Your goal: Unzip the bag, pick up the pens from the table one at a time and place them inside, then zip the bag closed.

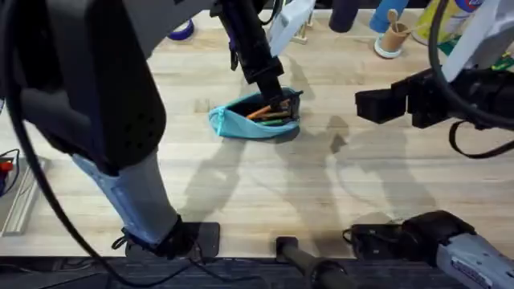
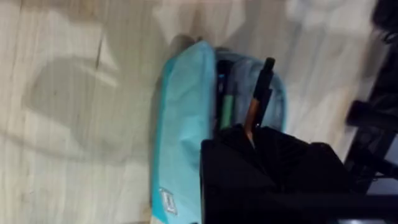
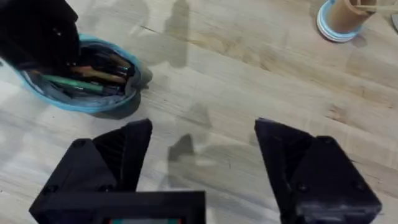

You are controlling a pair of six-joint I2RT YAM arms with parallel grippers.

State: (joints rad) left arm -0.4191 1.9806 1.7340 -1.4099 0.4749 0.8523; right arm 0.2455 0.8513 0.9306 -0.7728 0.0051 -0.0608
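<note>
The light blue pencil pouch (image 1: 250, 122) lies on the wooden table (image 1: 321, 185), its long axis running roughly left to right across the overhead view, with the zipper mouth gaping open and facing upward. Inside it lie the pens, lengthwise along the same axis: an orange pen (image 1: 259, 113) and a green pen (image 1: 269, 120) can be made out side by side, with darker shapes beside them that are too dim to name. In the right wrist view the green pen (image 3: 74, 83) lies along the pouch's near edge and the orange one (image 3: 99, 76) just behind it, both pointing end to end down the pouch (image 3: 93, 102).

The left gripper (image 1: 279, 103) reaches down into the right end of the open pouch, its black body directly over the pouch's mouth. In the left wrist view an orange-and-black pen (image 2: 258, 99) stands out from just beyond the fingers, pointing along the pouch (image 2: 183, 137) toward its far end, and a green pen (image 2: 227, 107) lies beside it within the opening. The left fingers are closed, but whether they hold the pen cannot be told.

The right gripper (image 1: 377, 106) hovers above bare table well to the right of the pouch, pointing toward it. Its two black fingers (image 3: 124, 155) are spread wide with nothing between them, and the pouch sits beyond and to one side of the left-hand finger. A small cup holder with wooden sticks (image 1: 393, 36) stands far off behind the right gripper
</note>
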